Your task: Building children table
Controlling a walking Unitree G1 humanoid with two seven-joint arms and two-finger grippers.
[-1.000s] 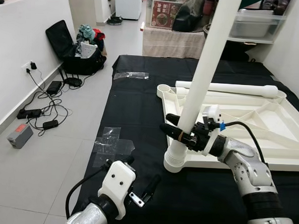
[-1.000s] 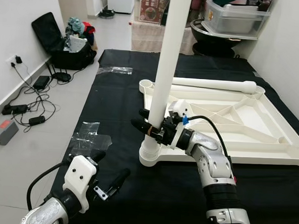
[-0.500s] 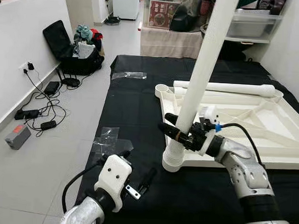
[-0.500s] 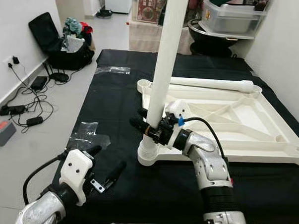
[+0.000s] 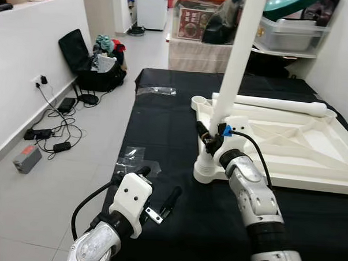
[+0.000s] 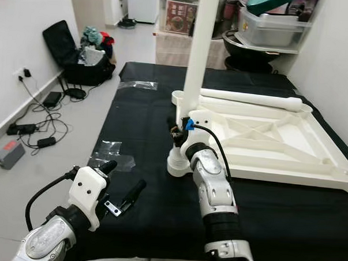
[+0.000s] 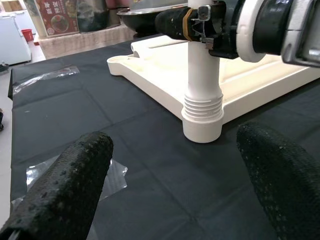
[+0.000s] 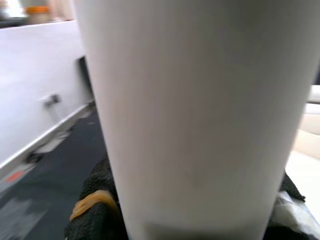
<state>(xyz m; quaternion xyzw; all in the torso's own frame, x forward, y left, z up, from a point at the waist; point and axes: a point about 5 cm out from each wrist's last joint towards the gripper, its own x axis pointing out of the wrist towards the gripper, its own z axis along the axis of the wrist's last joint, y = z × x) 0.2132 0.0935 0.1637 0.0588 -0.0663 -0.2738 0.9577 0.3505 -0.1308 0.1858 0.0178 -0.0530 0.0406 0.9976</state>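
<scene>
An upturned white table top (image 5: 289, 141) lies on a black cloth (image 5: 163, 112). A white table leg (image 5: 234, 64) stands upright in the top's near left corner socket (image 5: 209, 169). My right gripper (image 5: 206, 138) is shut on the leg just above its ribbed base, and its fingers (image 8: 95, 202) wrap around the white tube. A second leg (image 5: 267, 103) lies along the top's far edge. My left gripper (image 5: 157, 186) hovers open over the cloth near the front left, short of the socket, with nothing between its fingers (image 7: 65, 190).
Clear plastic scraps (image 5: 135, 160) are stuck to the cloth's left edge. On the floor to the left are cables (image 5: 52, 131) and an open black bag (image 5: 87, 57). Boxes and a storage bin (image 5: 288, 34) stand beyond the far end. A white wall runs along the right.
The camera has moved, so the whole scene has shifted. My right forearm now points more straight at the leg, still gripping it. The left gripper stays open near the front.
</scene>
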